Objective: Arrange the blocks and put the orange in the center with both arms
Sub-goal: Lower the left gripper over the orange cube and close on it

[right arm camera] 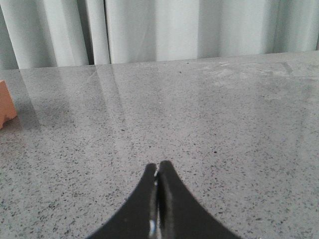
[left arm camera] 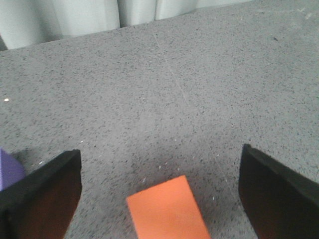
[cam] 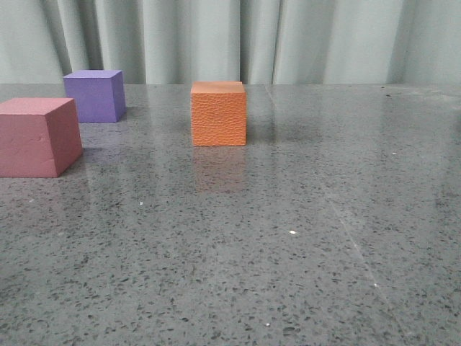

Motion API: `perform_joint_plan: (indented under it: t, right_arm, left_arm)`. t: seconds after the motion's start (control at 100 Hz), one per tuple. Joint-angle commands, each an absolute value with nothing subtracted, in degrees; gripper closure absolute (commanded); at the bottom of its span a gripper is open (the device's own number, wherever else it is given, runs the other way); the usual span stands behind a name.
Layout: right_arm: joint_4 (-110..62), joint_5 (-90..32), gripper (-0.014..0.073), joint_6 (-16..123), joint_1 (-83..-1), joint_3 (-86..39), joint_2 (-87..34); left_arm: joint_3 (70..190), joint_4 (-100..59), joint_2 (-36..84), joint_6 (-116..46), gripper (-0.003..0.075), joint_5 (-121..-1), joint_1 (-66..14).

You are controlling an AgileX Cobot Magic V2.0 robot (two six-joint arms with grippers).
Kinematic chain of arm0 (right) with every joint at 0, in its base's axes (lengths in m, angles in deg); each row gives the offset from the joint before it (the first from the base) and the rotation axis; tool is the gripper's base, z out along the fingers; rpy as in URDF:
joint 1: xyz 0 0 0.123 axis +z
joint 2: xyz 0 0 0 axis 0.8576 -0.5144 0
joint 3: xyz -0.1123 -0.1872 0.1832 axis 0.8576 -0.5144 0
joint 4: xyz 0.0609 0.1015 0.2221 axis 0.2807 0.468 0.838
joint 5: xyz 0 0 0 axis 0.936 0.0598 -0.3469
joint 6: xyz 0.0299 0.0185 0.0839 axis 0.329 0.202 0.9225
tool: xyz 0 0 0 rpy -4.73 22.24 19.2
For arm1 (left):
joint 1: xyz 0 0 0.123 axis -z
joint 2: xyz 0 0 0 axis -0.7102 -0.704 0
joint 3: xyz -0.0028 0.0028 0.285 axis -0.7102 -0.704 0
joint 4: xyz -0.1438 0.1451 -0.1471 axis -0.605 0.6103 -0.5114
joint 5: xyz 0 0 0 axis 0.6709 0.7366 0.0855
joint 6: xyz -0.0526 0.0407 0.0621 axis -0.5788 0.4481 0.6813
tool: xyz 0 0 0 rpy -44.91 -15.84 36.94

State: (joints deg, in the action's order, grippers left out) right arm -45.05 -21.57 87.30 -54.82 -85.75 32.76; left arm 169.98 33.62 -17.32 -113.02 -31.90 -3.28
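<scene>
3 cubes: 1 orange, 1 purple, 1 pink-red; left gripper spread wide, right gripper pressed closed, empty.

A grey speckled stone table filled the lower part of the front view, its polished top glossy enough to carry faint reflections. A thin straight seam ran across the surface, and a few small white flecks dotted it. Behind the far edge of the table hung a pale grey-green curtain in soft vertical folds, spanning the whole width.
</scene>
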Motion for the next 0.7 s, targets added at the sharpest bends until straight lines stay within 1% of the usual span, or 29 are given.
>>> perform_joint_plan:
  t: [0.0,0.09,0.33,0.69]
  right_arm:
    - [-45.0,-16.7,0.0653,86.9,-55.2,-84.9,34.0]
    - [-45.0,-16.7,0.0653,86.9,-55.2,-84.9,34.0]
    - [-45.0,-16.7,0.0653,86.9,-55.2,-84.9,34.0]
    - [-45.0,-16.7,0.0653,86.9,-55.2,-84.9,34.0]
  left_arm:
    - [173.6,35.7,-16.2,-114.2,0.0123,-34.9,-2.3]
    - [173.6,35.7,-16.6,-114.2,0.0123,-36.1,-2.3]
    - [173.6,35.3,-17.2,-114.4,0.0123,-33.5,-2.5]
    - [173.5,37.3,-22.1,-123.6,0.0123,-31.1,-2.5]
